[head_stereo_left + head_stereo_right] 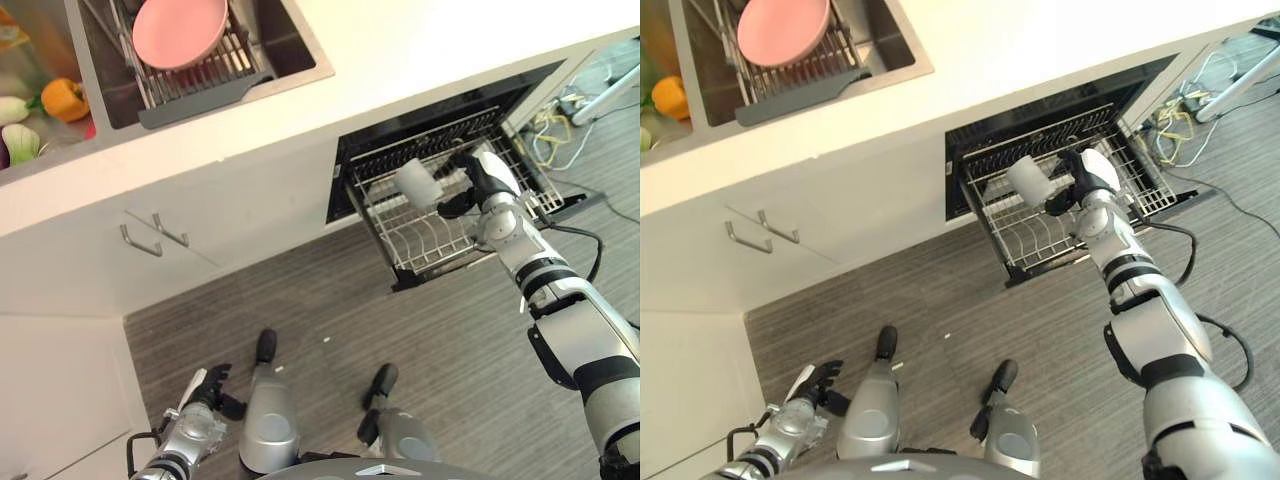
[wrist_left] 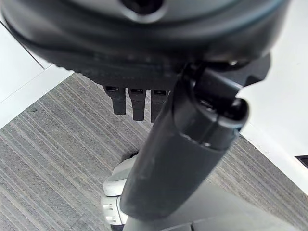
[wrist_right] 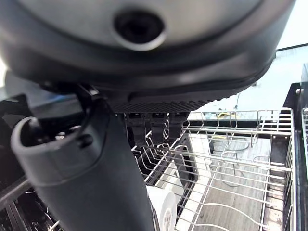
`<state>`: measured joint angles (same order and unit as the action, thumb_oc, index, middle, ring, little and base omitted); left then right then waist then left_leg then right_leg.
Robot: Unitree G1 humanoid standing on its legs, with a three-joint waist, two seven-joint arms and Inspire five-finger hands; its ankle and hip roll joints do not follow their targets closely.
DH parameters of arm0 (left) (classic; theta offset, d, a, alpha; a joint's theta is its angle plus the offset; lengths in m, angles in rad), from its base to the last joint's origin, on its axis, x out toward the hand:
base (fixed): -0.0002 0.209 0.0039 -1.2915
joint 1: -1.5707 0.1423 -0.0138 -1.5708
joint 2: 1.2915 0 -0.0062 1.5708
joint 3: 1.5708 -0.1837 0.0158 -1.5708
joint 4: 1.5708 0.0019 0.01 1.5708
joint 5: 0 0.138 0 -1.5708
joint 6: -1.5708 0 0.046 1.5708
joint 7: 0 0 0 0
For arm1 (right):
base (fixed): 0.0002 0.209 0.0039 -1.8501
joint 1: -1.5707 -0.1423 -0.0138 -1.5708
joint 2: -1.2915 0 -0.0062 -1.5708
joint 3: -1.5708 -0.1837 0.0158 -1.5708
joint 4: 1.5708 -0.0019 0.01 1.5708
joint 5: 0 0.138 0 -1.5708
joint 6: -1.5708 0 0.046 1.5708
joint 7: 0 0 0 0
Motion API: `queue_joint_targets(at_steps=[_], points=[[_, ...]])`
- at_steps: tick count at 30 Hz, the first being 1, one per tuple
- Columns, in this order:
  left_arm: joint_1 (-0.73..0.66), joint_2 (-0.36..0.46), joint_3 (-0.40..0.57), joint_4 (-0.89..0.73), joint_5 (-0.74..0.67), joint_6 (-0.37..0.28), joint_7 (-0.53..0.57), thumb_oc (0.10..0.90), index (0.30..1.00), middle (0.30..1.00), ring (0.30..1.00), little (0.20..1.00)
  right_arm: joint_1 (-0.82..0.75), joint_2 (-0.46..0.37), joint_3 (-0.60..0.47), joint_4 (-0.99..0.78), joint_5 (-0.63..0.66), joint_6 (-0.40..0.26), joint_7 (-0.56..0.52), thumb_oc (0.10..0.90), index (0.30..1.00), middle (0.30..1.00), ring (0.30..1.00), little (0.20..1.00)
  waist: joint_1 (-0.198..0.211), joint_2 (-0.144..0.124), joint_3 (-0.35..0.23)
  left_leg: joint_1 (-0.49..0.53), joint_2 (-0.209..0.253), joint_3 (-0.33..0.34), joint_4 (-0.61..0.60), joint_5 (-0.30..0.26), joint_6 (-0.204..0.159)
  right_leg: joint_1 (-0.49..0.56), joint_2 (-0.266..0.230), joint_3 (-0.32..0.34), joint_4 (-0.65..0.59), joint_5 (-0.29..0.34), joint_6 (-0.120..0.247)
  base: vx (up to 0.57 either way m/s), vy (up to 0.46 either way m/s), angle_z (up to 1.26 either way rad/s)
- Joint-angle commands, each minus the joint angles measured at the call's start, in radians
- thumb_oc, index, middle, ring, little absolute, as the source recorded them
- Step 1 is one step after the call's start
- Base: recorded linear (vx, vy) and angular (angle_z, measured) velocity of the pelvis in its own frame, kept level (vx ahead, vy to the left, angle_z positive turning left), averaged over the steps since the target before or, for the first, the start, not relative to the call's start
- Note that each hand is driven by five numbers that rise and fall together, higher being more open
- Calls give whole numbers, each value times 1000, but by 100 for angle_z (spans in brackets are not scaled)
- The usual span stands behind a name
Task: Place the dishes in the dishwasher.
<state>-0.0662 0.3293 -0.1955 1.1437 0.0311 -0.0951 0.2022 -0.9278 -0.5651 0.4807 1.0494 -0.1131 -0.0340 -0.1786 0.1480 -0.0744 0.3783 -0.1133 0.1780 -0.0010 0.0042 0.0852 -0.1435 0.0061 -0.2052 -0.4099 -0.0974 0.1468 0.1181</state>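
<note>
My right hand (image 1: 478, 180) is letting go of a white cup (image 1: 417, 183) tilted just above the pulled-out wire rack (image 1: 430, 245) of the open dishwasher (image 1: 440, 110). The right wrist view looks past the thumb to the cup (image 3: 162, 211) and the rack wires (image 3: 231, 159) below. A pink plate (image 1: 180, 30) stands in a dark drying rack (image 1: 200, 95) inside the sink at the upper left. My left hand (image 1: 205, 395) hangs low over the floor at the lower left, fingers relaxed and holding nothing.
The white counter (image 1: 420, 50) runs above the dishwasher. An orange pepper (image 1: 65, 98) and other vegetables lie in the left basin of the sink. Cupboard handles (image 1: 155, 235) stick out from the white front. Loose cables (image 1: 555, 125) lie on the wood floor right of the dishwasher.
</note>
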Motion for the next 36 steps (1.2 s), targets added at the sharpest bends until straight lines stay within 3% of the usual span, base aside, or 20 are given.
queue_joint_targets(at_steps=[1, 4, 5, 6, 7, 8, 10, 15, 21, 23, 24, 25, 26, 27, 29, 33, 34, 35, 36], points=[[42, -10, -66, -6, -12, -12, 14, 800, 900, 900, 900, 900, 4, -107, -28, -164, 54, -52, -19, 800, 900, 900, 900, 900, 9, 14, -89, 14, -15, -1, 3, -31, 11, -1, -40, 25, 137, -159, 42, 28, -2, -6], [50, -36, -35, 14, -31, -9, 15, 800, 900, 900, 900, 900, 193, -100, -132, -457, 143, -85, 2, 800, 900, 900, 900, 900, -17, 13, -108, 41, -13, 13, -7, -34, 11, 18, -37, 31, 130, -161, 44, 57, 0, -10], [42, -56, -21, 12, -33, -12, 14, 800, 900, 900, 900, 900, 398, -16, -296, -692, 334, -166, -10, 800, 900, 900, 900, 900, -34, 24, -112, 60, -10, 18, -16, -36, 11, 35, -35, 32, 127, -169, 45, 57, -9, -5], [42, -54, -25, 12, -34, -12, 14, 800, 900, 900, 900, 900, 406, -16, -302, -698, 333, -164, -9, 800, 900, 900, 900, 900, -32, 22, -116, 56, -11, 17, -16, -33, 12, 33, -36, 31, 125, -165, 46, 73, -25, 2], [43, -63, -24, 16, -29, -13, 16, 800, 900, 900, 900, 900, 540, 98, -425, -855, 548, -282, 21, 800, 900, 900, 900, 900, -31, 37, -123, 70, -10, 13, -23, -36, 10, 54, -36, 17, 122, -176, 45, 59, -29, 0], [57, -66, -11, -4, -28, -14, 10, 800, 900, 900, 900, 900, 589, 107, -469, -1016, 563, -324, 38, 800, 900, 900, 900, 900, -31, 44, -128, 73, -10, 9, -27, -34, 7, 61, -35, 7, 119, -180, 45, 79, -40, -8], [72, -72, 14, 4, -35, -17, 8, 800, 900, 900, 900, 900, 665, 152, -527, -1148, 557, -356, 24, 800, 900, 900, 900, 900, -30, 53, -142, 72, -12, 0, -35, -27, 4, 69, -32, -8, 111, -179, 45, 43, -45, 8], [99, -93, 34, 15, -51, -26, 8, 800, 900, 900, 900, 900, 706, 224, -529, -1300, 561, -410, 39, 800, 900, 900, 900, 900, -24, 74, -158, 73, -8, -8, -48, -11, -8, 81, -22, -22, 99, -182, 41, 21, -40, 9], [129, -115, 61, -6, -98, -47, 39, 800, 900, 900, 900, 900, 692, 217, -460, -1366, 512, -411, 31, 800, 900, 900, 900, 900, 3, 102, -158, 58, 0, -16, -31, 7, -32, 102, -3, -45, 74, -187, 31, 19, -51, 14], [136, -119, 71, -11, -107, -55, 54, 800, 900, 900, 900, 900, 693, 206, -451, -1376, 483, -407, 21, 800, 900, 900, 900, 900, 6, 103, -143, 14, 0, -18, 60, 3, -44, 118, 2, -50, 54, -191, 20, -21, -77, 16], [122, -131, 69, -11, -112, -60, 54, 800, 900, 900, 900, 900, 691, 188, -461, -1386, 446, -406, -3, 800, 900, 900, 900, 900, 11, 91, -112, -77, -17, 18, 190, 42, -67, 149, -1, -71, 24, -195, 10, -39, -96, 18], [114, -137, 63, -13, -109, -58, 56, 800, 900, 900, 900, 900, 697, 203, -471, -1382, 467, -408, -9, 800, 900, 900, 900, 900, 7, 84, -114, -108, -16, 65, 187, 48, -54, 158, -1, -88, 16, -200, 12, -35, -66, 53], [113, -136, 62, -13, -109, -58, 56, 800, 900, 900, 900, 900, 698, 204, -471, -1382, 468, -408, -8, 800, 900, 900, 900, 900, 7, 83, -115, -109, -17, 65, 188, 47, -53, 156, -2, -87, 17, -201, 13, 52, -4, 103], [114, -139, 53, -42, -107, -53, 56, 800, 900, 900, 900, 900, 701, 220, -480, -1373, 483, -416, -20, 800, 900, 900, 900, 900, 7, 77, -125, -136, -15, 148, 151, 57, -31, 160, -1, -105, 12, -205, 20, 73, 25, 121], [104, -144, 64, -12, -112, -47, 58, 800, 900, 900, 900, 900, 680, 233, -483, -1358, 463, -424, -47, 800, 900, 900, 900, 900, 22, 64, -148, -137, -9, 204, 101, 70, -4, 162, 7, -118, 15, -202, 28, 140, 78, 61], [124, -161, 80, 43, -104, -51, 51, 800, 900, 900, 900, 900, 696, 257, -511, -1369, 436, -412, -40, 800, 900, 900, 900, 900, 39, 38, -202, -53, -85, 158, 13, 16, 62, 185, -45, -157, 78, -189, 59, 252, 214, 23], [127, -163, 92, 65, -102, -42, 57, 800, 900, 900, 900, 900, 715, 279, -528, -1376, 442, -418, -52, 800, 900, 900, 900, 900, 45, 27, -216, -22, -114, 160, -2, -11, 83, 187, -92, -173, 141, -180, 72, 210, 268, 45], [127, -162, 92, 65, -102, -43, 57, 800, 900, 900, 900, 900, 716, 280, -529, -1377, 442, -418, -51, 800, 900, 900, 900, 900, 45, 24, -215, -20, -118, 161, -2, -12, 85, 187, -97, -172, 146, -183, 74, 252, 363, 53], [126, -158, 94, 81, -95, -43, 55, 800, 900, 900, 900, 900, 718, 301, -517, -1379, 439, -417, -48, 800, 900, 900, 900, 900, 42, 22, -219, 15, -148, 159, -11, -42, 116, 165, -138, -159, 238, -164, 84, 198, 318, 25]])
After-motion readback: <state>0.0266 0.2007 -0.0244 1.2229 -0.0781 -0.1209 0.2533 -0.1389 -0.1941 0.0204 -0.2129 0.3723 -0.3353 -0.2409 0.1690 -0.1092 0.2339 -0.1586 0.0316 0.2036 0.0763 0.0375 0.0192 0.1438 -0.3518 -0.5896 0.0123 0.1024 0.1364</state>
